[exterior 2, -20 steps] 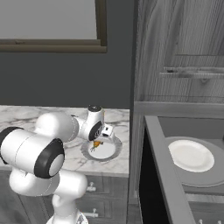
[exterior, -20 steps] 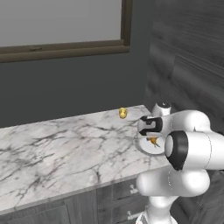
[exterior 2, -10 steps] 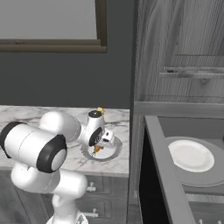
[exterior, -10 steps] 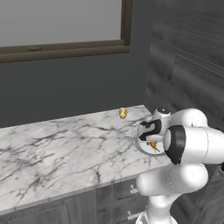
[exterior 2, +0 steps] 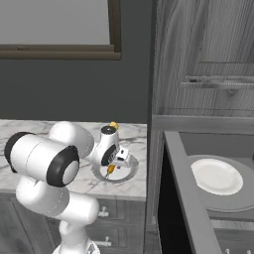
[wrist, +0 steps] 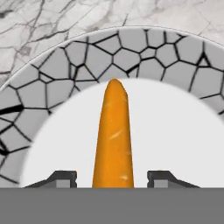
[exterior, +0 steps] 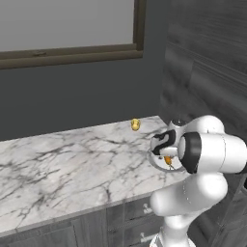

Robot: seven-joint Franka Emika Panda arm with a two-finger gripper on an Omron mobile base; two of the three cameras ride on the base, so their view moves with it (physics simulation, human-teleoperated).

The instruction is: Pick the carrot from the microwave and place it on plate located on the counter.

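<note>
The orange carrot [wrist: 114,135] points away from the hand over the white centre of the plate [wrist: 87,57], whose broad grey rim looks cracked. My gripper [wrist: 113,177] is open, and a gap shows between the carrot and each fingertip [wrist: 65,177]. In the left base view the gripper [exterior: 166,155] hangs just over the plate [exterior: 152,164] on the counter [exterior: 72,159], with the carrot [exterior: 167,160] below it. The right base view shows the gripper [exterior 2: 114,164], the carrot [exterior 2: 109,170] and the plate [exterior 2: 127,174]. The microwave [exterior 2: 198,144] stands open at the right.
A small yellow lump [exterior: 135,125] lies at the back of the counter, behind the plate. A plain white plate [exterior 2: 217,176] rests inside the microwave. A dark cabinet wall [exterior 2: 158,74] rises right of the counter. A window [exterior: 67,24] is above.
The fingers have moved apart from the carrot, which they were shut on before. The hand has sunk a little toward the plate.
</note>
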